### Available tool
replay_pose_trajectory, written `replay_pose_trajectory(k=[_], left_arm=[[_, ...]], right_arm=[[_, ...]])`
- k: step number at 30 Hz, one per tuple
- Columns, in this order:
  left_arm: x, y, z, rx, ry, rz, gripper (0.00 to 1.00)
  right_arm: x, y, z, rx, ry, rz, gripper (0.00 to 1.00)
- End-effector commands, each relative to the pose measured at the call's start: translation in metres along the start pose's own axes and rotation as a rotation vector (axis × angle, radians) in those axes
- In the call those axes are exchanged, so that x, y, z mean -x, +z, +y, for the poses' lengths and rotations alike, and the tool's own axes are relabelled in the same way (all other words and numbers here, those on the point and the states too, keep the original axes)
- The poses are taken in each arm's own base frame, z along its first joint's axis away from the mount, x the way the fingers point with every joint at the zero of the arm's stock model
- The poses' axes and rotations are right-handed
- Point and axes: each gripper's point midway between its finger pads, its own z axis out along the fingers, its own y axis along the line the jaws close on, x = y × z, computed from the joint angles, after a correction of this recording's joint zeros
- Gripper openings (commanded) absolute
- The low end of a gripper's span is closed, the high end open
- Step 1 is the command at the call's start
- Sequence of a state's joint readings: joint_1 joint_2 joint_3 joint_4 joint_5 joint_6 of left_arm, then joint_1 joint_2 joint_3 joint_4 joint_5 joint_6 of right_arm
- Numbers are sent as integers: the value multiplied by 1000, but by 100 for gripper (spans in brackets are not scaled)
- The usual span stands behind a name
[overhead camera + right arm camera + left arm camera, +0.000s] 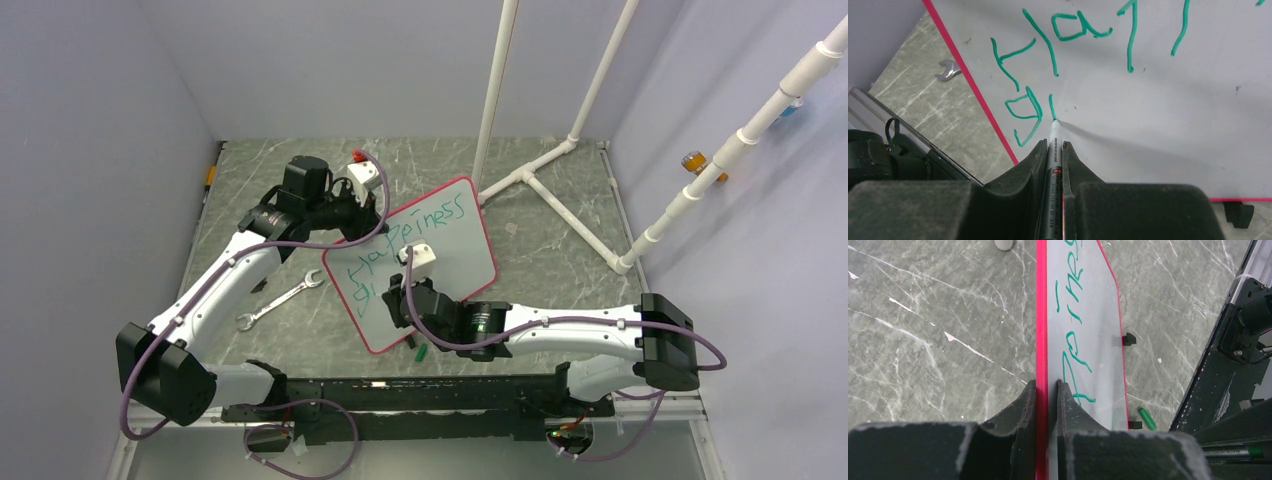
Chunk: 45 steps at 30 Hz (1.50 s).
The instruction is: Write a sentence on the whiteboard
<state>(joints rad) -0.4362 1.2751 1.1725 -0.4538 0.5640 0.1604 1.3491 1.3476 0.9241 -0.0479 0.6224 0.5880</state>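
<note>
Our left claw [1046, 386] is pinched onto the red edge of the board [455, 262], which sits tilted mid-desk [570, 240]. Right claw [1052, 145] grips the marker [1053, 167], tip touching the board on line 2 of the green sentence [432, 222], right after the "g". Wrench [280, 303] lies just left.

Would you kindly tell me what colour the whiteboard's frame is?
Red-pink, clearest on the whiteboard frame in the left wrist view.
</note>
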Motion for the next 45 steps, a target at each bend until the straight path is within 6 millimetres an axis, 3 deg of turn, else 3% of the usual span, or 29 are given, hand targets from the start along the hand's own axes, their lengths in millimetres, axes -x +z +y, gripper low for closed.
replay_pose_trajectory(k=[1,7,30,45], left_arm=[[18,-6,13,71,92,-49,0],[19,-6,13,71,92,-50,0],[18,-6,13,69,92,-49,0],[19,-6,13,67,91,-50,0]], right_arm=[[-3,-3,-5,-5,53,1,0],[-3,-2,-3,-1,55,4,0],[31,1,12,1,23,-55,0],[43,-4,-4,-59,26,-76,0]])
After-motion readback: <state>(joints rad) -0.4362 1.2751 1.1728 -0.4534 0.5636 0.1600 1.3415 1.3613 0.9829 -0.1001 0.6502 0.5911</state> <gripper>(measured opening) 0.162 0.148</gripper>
